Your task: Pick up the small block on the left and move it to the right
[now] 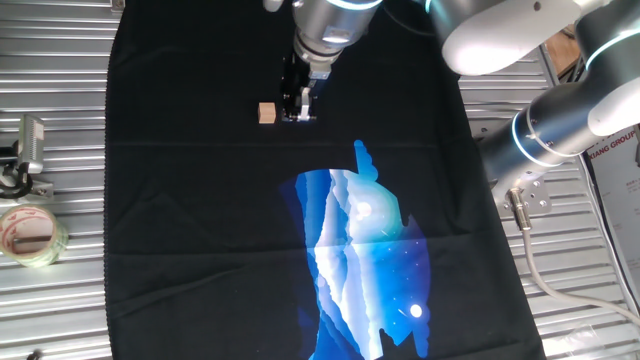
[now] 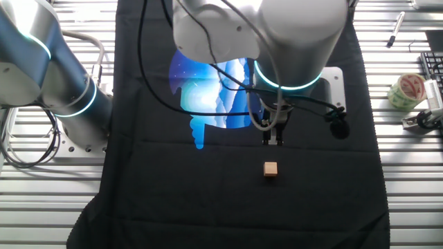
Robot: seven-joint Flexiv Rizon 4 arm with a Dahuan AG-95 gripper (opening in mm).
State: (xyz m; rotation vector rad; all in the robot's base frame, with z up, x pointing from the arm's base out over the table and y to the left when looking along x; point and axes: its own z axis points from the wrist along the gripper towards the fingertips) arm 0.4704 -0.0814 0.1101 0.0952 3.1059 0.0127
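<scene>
The small block [image 1: 266, 113] is a tiny tan wooden cube lying on the black cloth [image 1: 200, 220]. It also shows in the other fixed view [image 2: 270, 169]. My gripper [image 1: 300, 116] points down just to the right of the block, well above the cloth and apart from the block. In the other fixed view the gripper [image 2: 273, 141] hangs just behind the block. It holds nothing. The fingers stand close together, and the gap between them is too small to judge.
A blue and white print [image 1: 365, 260] covers the middle of the cloth. A roll of clear tape [image 1: 30, 233] and a metal clip [image 1: 28, 150] lie on the slatted metal table at the left. The arm's base [image 1: 545, 140] stands at the right.
</scene>
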